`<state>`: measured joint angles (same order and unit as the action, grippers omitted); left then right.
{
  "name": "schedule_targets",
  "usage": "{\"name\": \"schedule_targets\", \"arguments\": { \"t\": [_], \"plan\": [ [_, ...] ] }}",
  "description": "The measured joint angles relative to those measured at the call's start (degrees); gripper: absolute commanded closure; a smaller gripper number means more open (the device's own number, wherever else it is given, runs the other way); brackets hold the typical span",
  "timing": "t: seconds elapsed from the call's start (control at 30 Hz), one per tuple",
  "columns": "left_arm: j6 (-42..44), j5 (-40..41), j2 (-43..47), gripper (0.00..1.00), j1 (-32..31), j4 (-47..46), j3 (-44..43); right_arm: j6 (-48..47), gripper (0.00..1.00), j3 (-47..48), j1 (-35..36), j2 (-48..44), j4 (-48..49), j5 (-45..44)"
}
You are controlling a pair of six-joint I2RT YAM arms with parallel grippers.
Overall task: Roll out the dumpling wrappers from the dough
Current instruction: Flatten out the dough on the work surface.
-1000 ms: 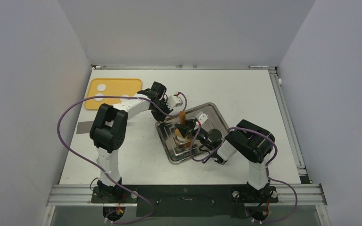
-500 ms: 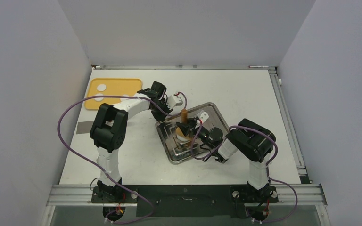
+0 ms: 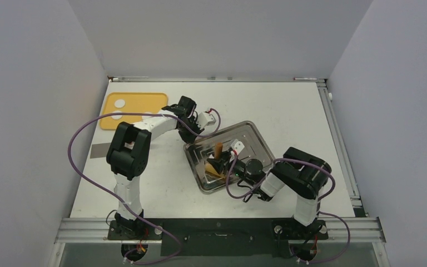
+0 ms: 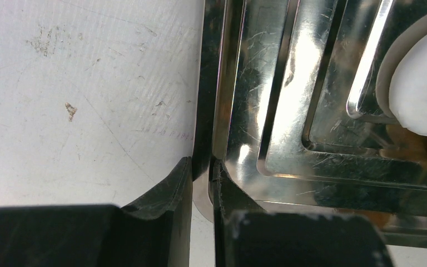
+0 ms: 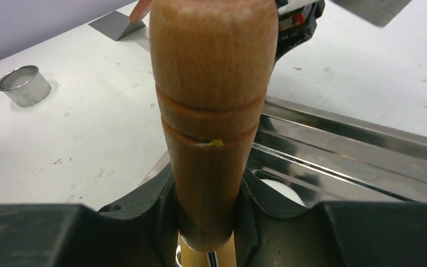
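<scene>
1. Top external view: the steel tray (image 3: 253,139) sits skewed at mid-table. The left gripper (image 3: 191,132) is at its far-left rim and the right gripper (image 3: 222,164) is over its middle.
2. Left wrist view: the left gripper's fingers (image 4: 169,189) are pinched tight on the tray's rim, anchoring it.
3. Right wrist view: the right gripper is clamped around the wooden handle of the rolling pin (image 5: 211,105).
4. The dough (image 4: 422,89) being worked lies inside the tray, a white round just beneath the pin. I cannot tell how flat it is. More white rounds wait on the yellow board (image 3: 144,105) at the table's far left.
5. To roll well, I judge, press down evenly and use short strokes from the centre outward, so the sheet thins round rather than lopsided.
6. The pinch on the rim should be firm, because the tray looks likely to slide on the smooth table (image 3: 289,105) under each stroke.
7. Ease the pressure near the dough's edge, where it may tear or stick to the pin.
</scene>
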<state>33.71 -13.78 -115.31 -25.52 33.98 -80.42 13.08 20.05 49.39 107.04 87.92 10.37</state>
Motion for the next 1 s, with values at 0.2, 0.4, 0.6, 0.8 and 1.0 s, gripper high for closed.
{"name": "schedule_targets", "arguments": {
  "t": [0.2,0.4,0.6,0.8,1.0],
  "plan": [
    [0.00,-0.02,-0.02,1.00,0.00,0.00,0.00,-3.63,0.92,5.68,-2.12,-9.44,-11.34,5.49],
    [-0.39,-0.22,-0.13,1.00,0.13,0.15,-0.22,-5.20,0.92,14.80,-5.11,-10.82,-12.66,11.45],
    [-0.26,-0.22,-0.26,1.00,0.13,0.35,-0.37,-8.13,0.92,14.99,-5.84,-6.21,-14.84,13.05],
    [-0.09,-0.35,-0.28,1.00,0.11,0.39,-0.42,-12.98,0.92,11.54,-6.45,0.35,-12.83,11.41],
    [-0.04,-0.44,-0.37,1.00,0.11,0.50,-0.52,-11.39,0.92,8.11,-6.36,4.66,0.07,9.53]
  ]
}}
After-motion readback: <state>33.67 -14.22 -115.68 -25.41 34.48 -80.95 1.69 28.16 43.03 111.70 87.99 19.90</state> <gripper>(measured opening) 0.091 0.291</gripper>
